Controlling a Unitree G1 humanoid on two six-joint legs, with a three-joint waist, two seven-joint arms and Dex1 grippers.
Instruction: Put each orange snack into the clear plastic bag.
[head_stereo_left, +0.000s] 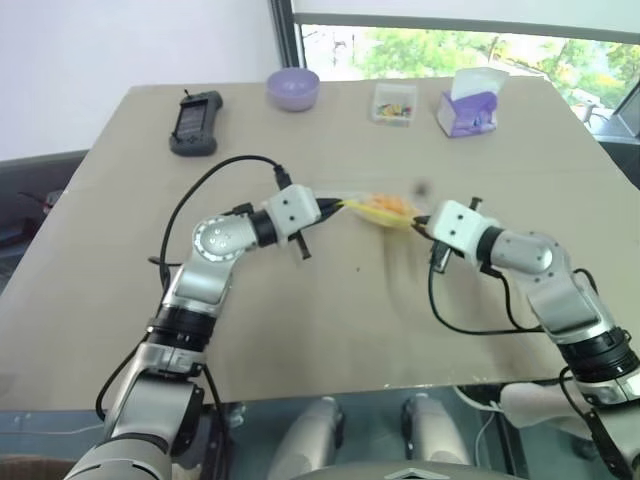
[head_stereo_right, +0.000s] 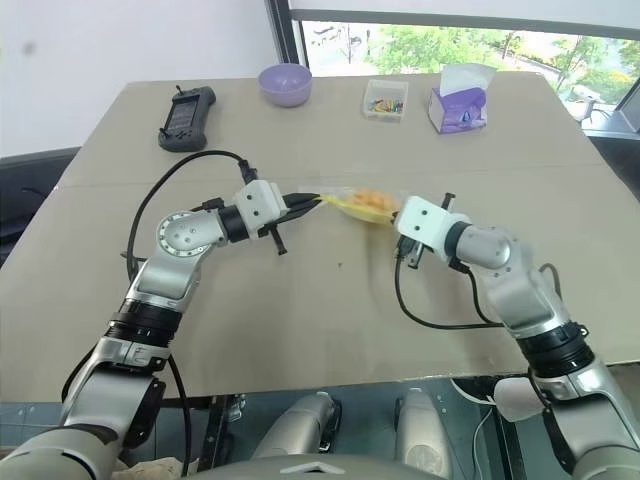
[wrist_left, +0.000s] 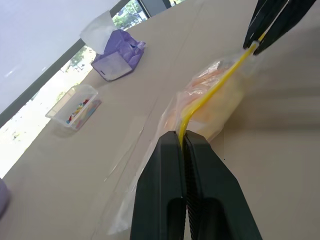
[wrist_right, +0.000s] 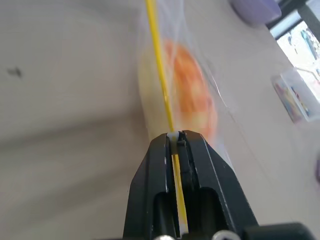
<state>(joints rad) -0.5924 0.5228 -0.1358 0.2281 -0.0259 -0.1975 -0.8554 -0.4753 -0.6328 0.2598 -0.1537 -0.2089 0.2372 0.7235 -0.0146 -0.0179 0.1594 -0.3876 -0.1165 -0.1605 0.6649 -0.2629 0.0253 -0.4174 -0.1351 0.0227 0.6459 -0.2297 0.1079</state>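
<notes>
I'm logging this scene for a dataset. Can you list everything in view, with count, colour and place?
Table: one, tan, under everything.
Bag: one, clear with a yellow strip, mid-table, stretched between both pincers.
Bun: one, orange, inside the bag.
Handset: one, black, far left of the table.
Bowl: one, purple, far edge, right of the handset.
Box: one, clear with colourful bits, far edge, right of the bowl.
Tissue box: one, purple with white tissue, far right of the table.
Left pincer: black, shut on the bag's yellow strip.
Right pincer: black, shut on the strip's other end.
</notes>
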